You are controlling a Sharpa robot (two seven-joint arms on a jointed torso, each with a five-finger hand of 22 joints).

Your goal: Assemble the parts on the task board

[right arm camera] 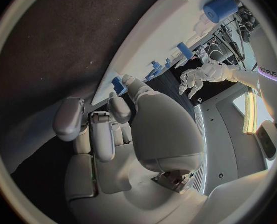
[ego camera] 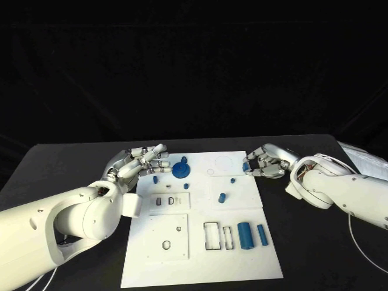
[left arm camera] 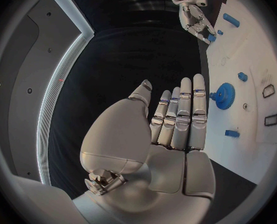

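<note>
The right hand's fingers [ego camera: 262, 165] are curled around a small blue part [ego camera: 247, 166] at the right edge of the task board [ego camera: 203, 267], right of the frame's centre and slightly below it, and they seem to pinch it, probably to lift it off the board for fitting elsewhere. The right wrist view confirms what the head view shows: the blue piece [right arm camera: 118, 85] sits right at the fingertips against the board's rim. The left hand [ego camera: 142, 162] hangs at the board's upper left edge with its fingers straight, side by side and grasping nothing; the left wrist view confirms the bare palm [left arm camera: 170, 149] and places the blue gear [left arm camera: 223, 95] just beyond the fingertips, apart from them. I judge this hand is waiting near the gear [ego camera: 181, 171], ready to steady or take it. Further out, two blue cylinders [ego camera: 245, 234] lie beside rectangular slots in the board's lower right, with smaller blue pieces [ego camera: 222, 197] scattered mid-board.
</note>
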